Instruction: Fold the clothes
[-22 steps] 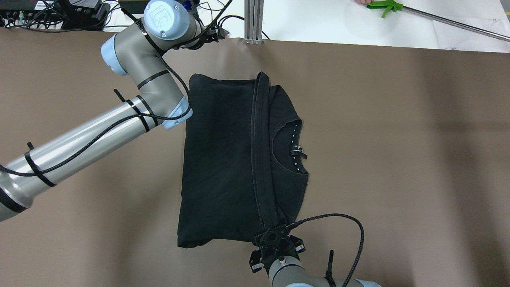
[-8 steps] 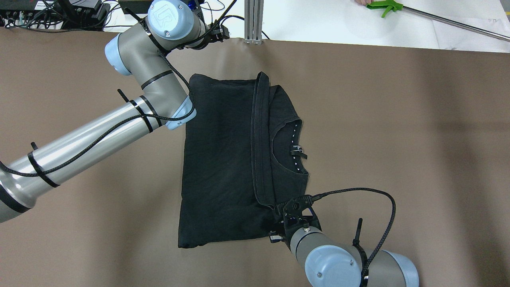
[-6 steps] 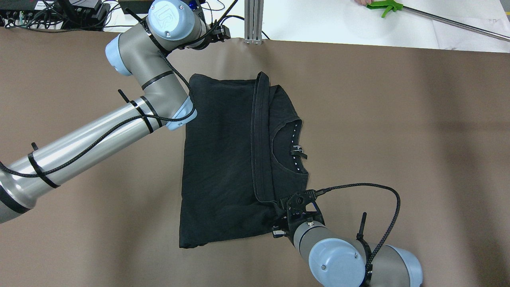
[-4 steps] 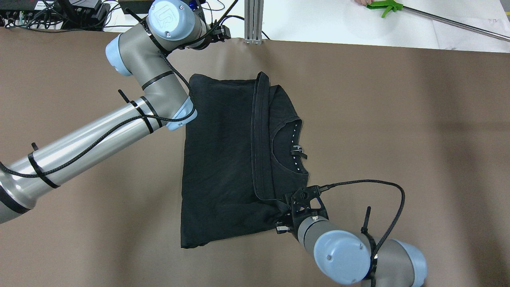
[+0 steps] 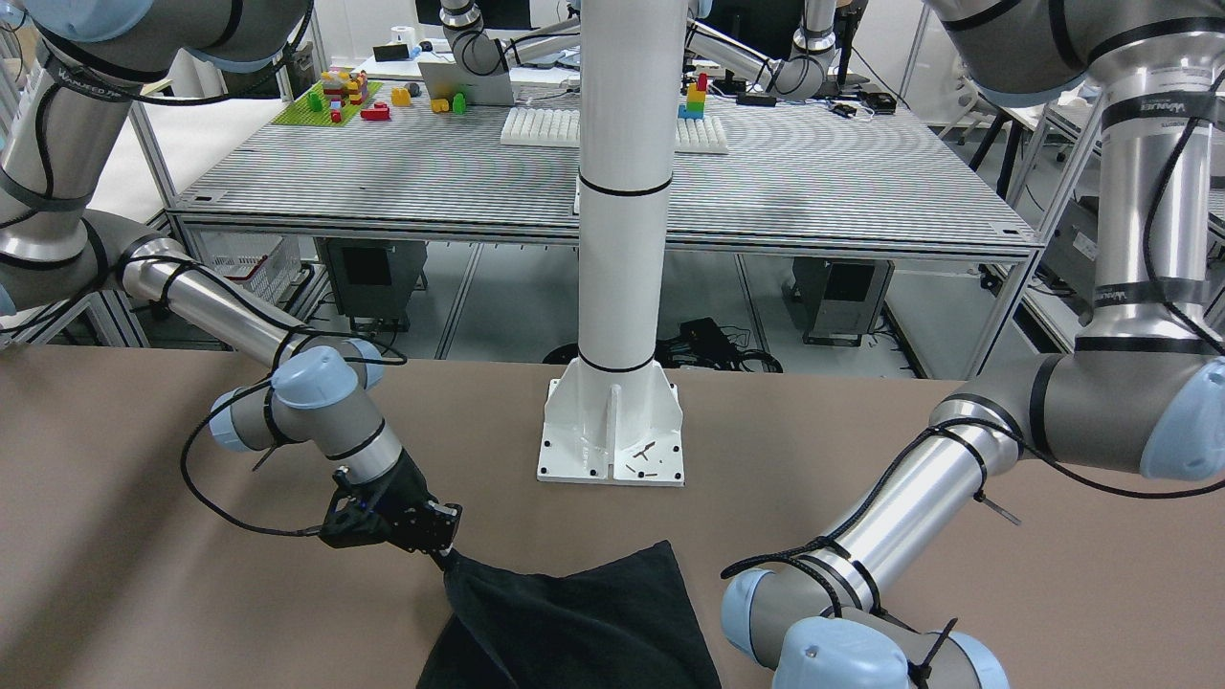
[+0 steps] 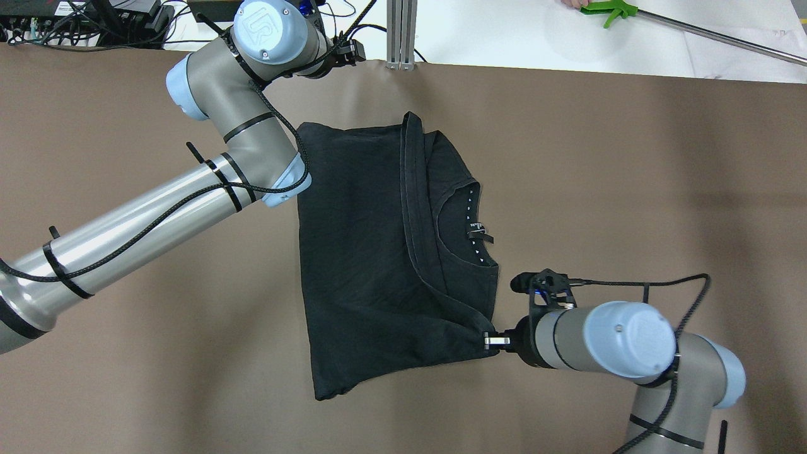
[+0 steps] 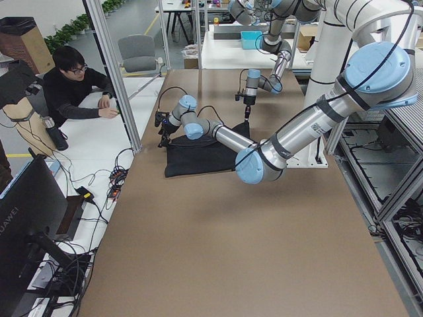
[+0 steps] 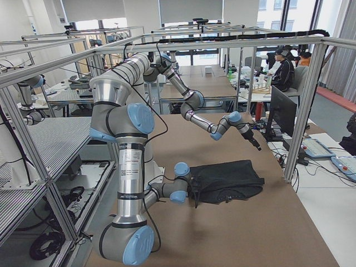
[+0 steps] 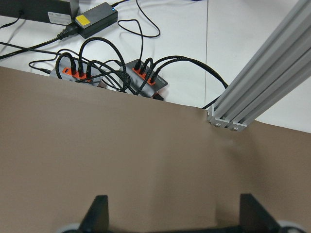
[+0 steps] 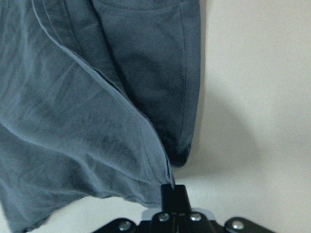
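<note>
1. Gripper state. My right gripper [image 6: 488,340] was closed fully on the corner of the garment [image 6: 365,252] at its 4 o'clock point, with only the tip of the fabric pinched between the jaws. My left gripper [image 9: 174,199] was spread wide and held nothing. It hung over bare desk [image 6: 630,189] at about 12 o'clock of the garment, near the far edge.

2. Location. The garment lay at the middle of the desk, flat except for the pinched corner, which rose in a small peak to the right gripper.

3. Hazards, as I judged them:
- Slip. The bite was shallow, so a pull toward 3 o'clock could have drawn the corner out of the jaws.
- Drag. Nothing pinned the far side, so the whole garment could have slid across the desk instead of folding.
- Skew. The near edge already slanted from 7 o'clock up toward 4 o'clock. Further sideways tension could have twisted the stacked layers out of line.
- Layer count. I could not tell how many layers the jaws held. One layer alone would have opened the fold.

4. Appearance. The garment was black, soft and plain. A stitched hem band [image 6: 413,208] ran from 12 o'clock down toward the gripped corner. The collar [image 6: 460,252] and its label [image 6: 480,236] lay exposed on the 3 o'clock side. Tension creases fanned from the pinch.
</note>
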Robot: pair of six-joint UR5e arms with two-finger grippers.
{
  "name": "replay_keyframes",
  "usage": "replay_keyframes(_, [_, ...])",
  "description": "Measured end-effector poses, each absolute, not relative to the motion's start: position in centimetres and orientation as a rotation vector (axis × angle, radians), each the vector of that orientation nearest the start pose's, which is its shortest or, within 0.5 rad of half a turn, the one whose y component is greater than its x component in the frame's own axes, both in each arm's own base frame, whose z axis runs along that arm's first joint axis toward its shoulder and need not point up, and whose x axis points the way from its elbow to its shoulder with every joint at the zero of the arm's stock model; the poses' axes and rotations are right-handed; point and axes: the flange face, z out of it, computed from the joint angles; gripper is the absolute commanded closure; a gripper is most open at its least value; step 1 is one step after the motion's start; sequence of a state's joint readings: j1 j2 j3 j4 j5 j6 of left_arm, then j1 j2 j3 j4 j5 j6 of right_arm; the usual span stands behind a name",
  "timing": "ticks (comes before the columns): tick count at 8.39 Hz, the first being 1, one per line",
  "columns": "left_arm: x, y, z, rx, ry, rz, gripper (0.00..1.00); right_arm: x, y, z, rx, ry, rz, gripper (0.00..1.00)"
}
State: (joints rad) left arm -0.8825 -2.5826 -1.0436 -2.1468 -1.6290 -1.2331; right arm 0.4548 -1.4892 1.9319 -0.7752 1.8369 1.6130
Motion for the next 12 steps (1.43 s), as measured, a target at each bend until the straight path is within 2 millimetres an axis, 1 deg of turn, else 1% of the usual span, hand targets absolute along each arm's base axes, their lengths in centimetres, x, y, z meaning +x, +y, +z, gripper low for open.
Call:
replay_keyframes(1, [43.6, -73.3, 16.7, 0.575, 0.904, -0.451, 0.05, -39.5, -30.4, 37.8, -0.098, -1.388, 0.392, 1.00])
replay_keyframes(2, [43.5, -73.3, 16.8, 0.577, 0.901, -0.446, 0.05, -37.7, -29.0, 39.7, -0.174, -1.463, 0.457, 1.00])
replay_keyframes(3, [43.5, -73.3, 16.8, 0.578, 0.900, -0.442, 0.05, -36.4, -28.2, 41.1, -0.197, -1.498, 0.489, 1.00])
replay_keyframes(5, [43.2, -73.5, 16.9, 0.580, 0.896, -0.442, 0.05, -36.1, -27.5, 42.1, -0.134, -1.519, 0.501, 1.00])
replay_keyframes(6, [43.0, -73.6, 17.0, 0.583, 0.893, -0.440, 0.05, -36.2, -27.4, 42.1, -0.117, -1.524, 0.500, 0.98])
replay_keyframes(7, [42.6, -73.9, 17.0, 0.587, 0.890, -0.441, 0.05, -36.4, -27.3, 42.1, -0.107, -1.524, 0.493, 0.98])
replay_keyframes(8, [42.3, -74.1, 17.0, 0.590, 0.887, -0.443, 0.05, -36.6, -27.4, 42.1, -0.095, -1.521, 0.477, 0.65])
replay_keyframes(9, [42.2, -74.1, 17.1, 0.590, 0.886, -0.443, 0.05, -36.8, -27.5, 42.1, -0.080, -1.515, 0.462, 0.06])
replay_keyframes(11, [42.2, -74.2, 17.1, 0.589, 0.885, -0.444, 0.05, -37.4, -28.3, 42.1, -0.038, -1.494, 0.440, 0.05])
replay_keyframes(12, [42.1, -74.2, 17.1, 0.589, 0.886, -0.444, 0.05, -37.7, -29.2, 42.0, 0.011, -1.472, 0.414, 0.05])
